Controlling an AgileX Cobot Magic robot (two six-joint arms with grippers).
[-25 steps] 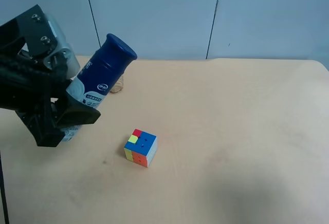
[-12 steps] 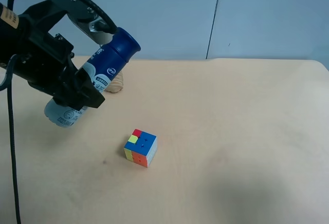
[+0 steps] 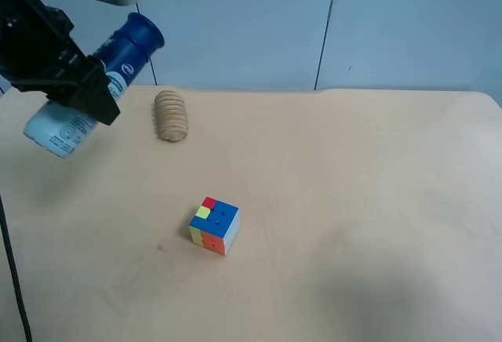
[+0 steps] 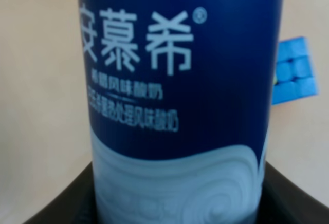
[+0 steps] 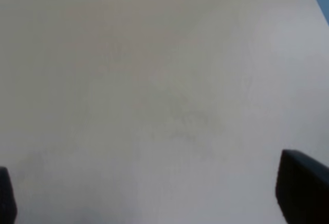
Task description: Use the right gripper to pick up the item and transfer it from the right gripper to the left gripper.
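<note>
Two grippers, unlike states. Left gripper (image 3: 86,95): closed tight onto the item (image 3: 125,48) at mid-label; holds it tilted in the air above the table (image 3: 353,201), navy cap uppermost, pale base lowest. Right gripper (image 5: 154,196): gapes wide over the tabletop, grasps nothing. On the table: ribbed wooden piece (image 3: 171,115) near the bottle, puzzle cube (image 3: 214,225) well apart.

Bottle carried up and back, away from the table middle.
Left pincer (image 3: 86,91) with the bottle (image 3: 125,52) has climbed over the last second from low above the table (image 3: 353,201) to high at the exterior high view's far left. Bottle leans further over than before. Ribbed wooden piece (image 3: 171,115), earlier mostly hidden behind the bottle, now fully in sight.
</note>
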